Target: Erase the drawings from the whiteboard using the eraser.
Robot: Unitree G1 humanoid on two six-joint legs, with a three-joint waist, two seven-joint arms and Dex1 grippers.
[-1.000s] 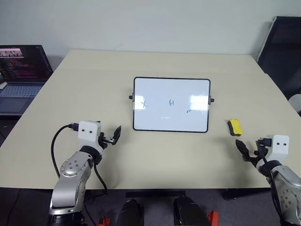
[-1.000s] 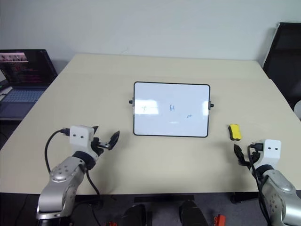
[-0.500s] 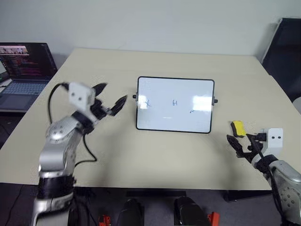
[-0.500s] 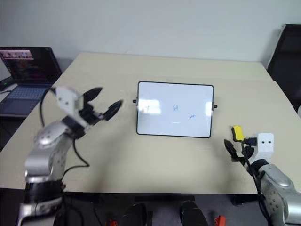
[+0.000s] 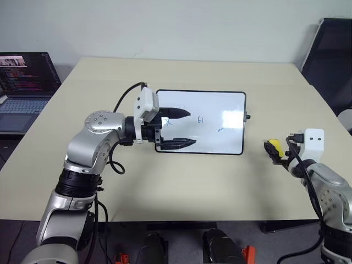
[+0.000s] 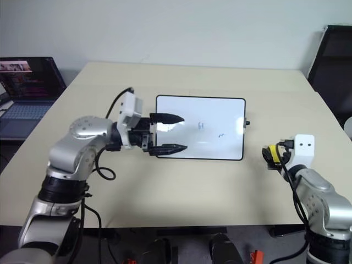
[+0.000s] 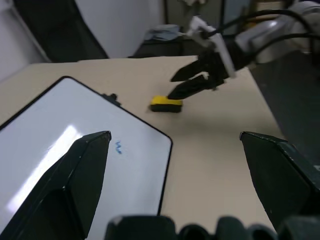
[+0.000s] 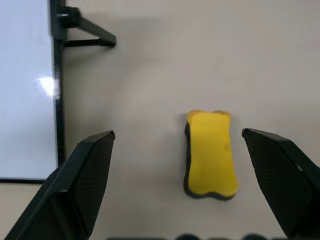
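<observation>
While spread wide over the table (image 5: 181, 181), two grippers, one whiteboard, one eraser and one laptop on view. At far left, laptop (image 5: 25, 82), lid up, screen lit, off the table's left edge. Next, left arm bent across the tabletop, forearm reaching rightward, left gripper (image 5: 179, 128) pointing level toward the right, hovering above the whiteboard's left part with fingers parted wide, nothing between them; one finger near the board's upper left, the other near its lower edge. In the middle, whiteboard (image 5: 212, 124) propped up on a stand, black frame, small knob on the right side. On it, drawings (image 5: 201, 119): three blue marks countable in the left head view, an X-like shape on the left part, an H-like shape near the centre and a short squiggle further right; left part partly covered by the gripper. Further right, eraser (image 8: 210, 152), yellow with dark underside, flat on the table, well apart from the board's right edge. At far right, right gripper (image 7: 195, 80) angled slightly down, fingers wide apart, tips just beside the eraser, contact impossible to tell.
</observation>
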